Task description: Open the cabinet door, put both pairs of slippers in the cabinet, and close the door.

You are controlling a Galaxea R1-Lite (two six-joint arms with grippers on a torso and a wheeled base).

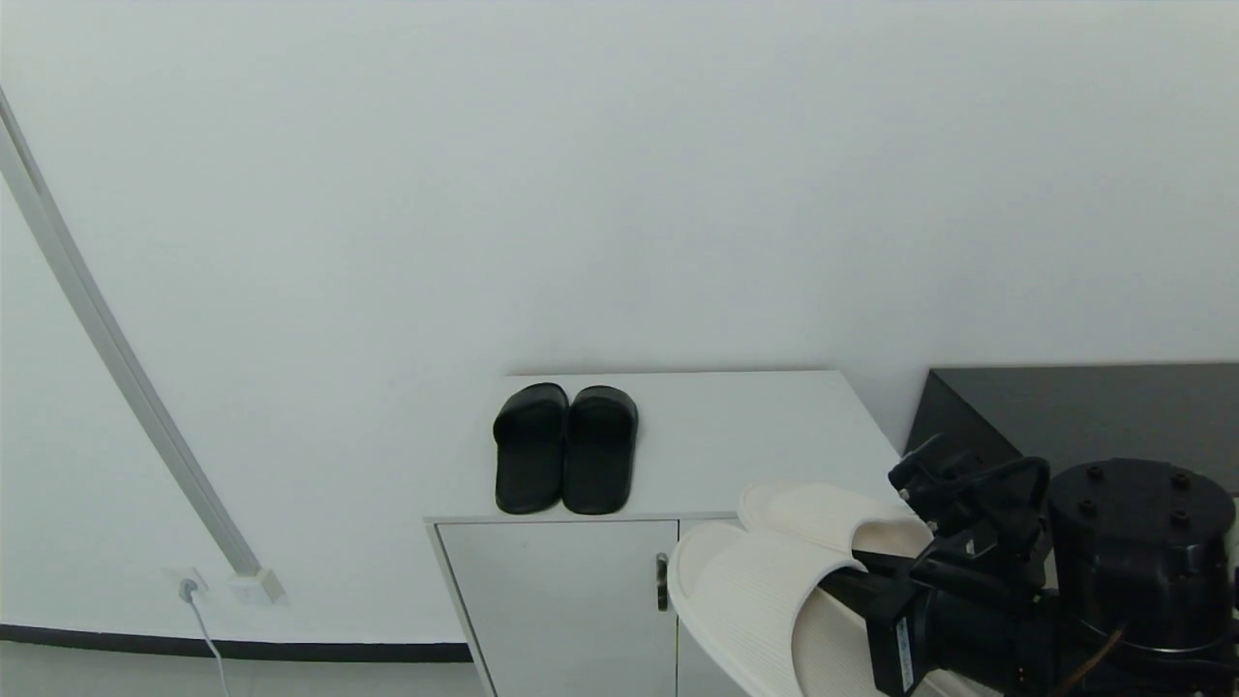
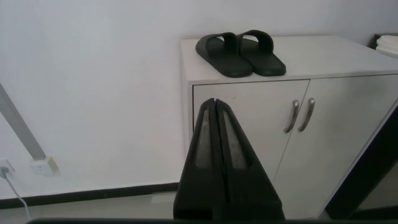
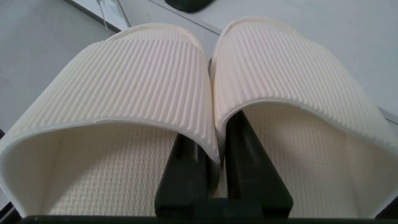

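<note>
Slippers of black colour (image 1: 566, 447), one smooth open-toed pair, lie side by side on top of the low white two-door cabinet (image 1: 774, 416), near its front edge. Both cabinet doors are closed, and two slim metal handles (image 2: 300, 115) stand at the middle seam. The right gripper (image 3: 217, 177) clamps the pair of cream ribbed slippers (image 1: 765, 581) by their inner walls, in the air before the cabinet's right door, near the level of its top. The left gripper (image 2: 215, 143) is in front of the cabinet, with fingers pressed together and nothing between them.
</note>
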